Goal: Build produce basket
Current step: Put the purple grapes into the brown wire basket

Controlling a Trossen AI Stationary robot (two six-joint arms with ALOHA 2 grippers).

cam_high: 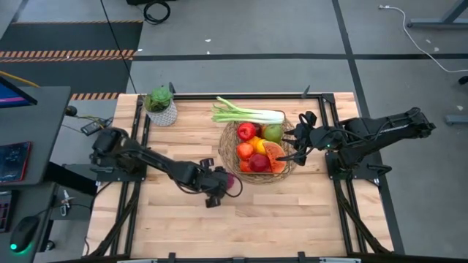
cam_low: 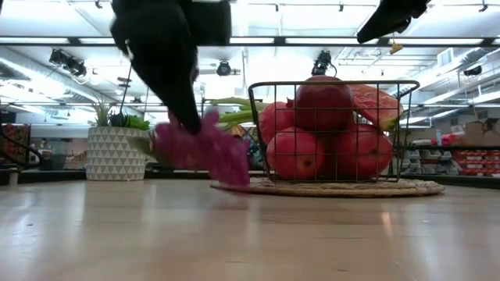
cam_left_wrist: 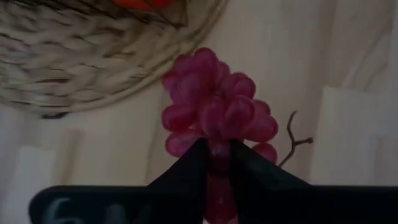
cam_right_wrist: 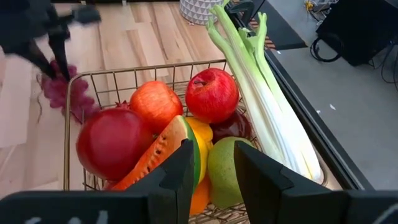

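The left gripper (cam_left_wrist: 216, 163) has its two dark fingers pinched on the bunch of purple toy grapes (cam_left_wrist: 214, 109), lifted clear of the pale wooden table (cam_high: 292, 212) just beside the round tan wire basket (cam_high: 228, 143) on the side facing the table's front edge. That basket sits toward the table's far edge, loaded with red apples (cam_right_wrist: 211, 93), a watermelon slice (cam_right_wrist: 158, 152) and a green pear (cam_right_wrist: 227, 168), with the long green-white celery (cam_high: 248, 113) lying along its far rim. The right gripper (cam_right_wrist: 212, 171) hovers over the basket's right rim, fingers slightly apart and holding nothing, and a white-potted green plant (cam_high: 161, 106) stands near the far-left corner.
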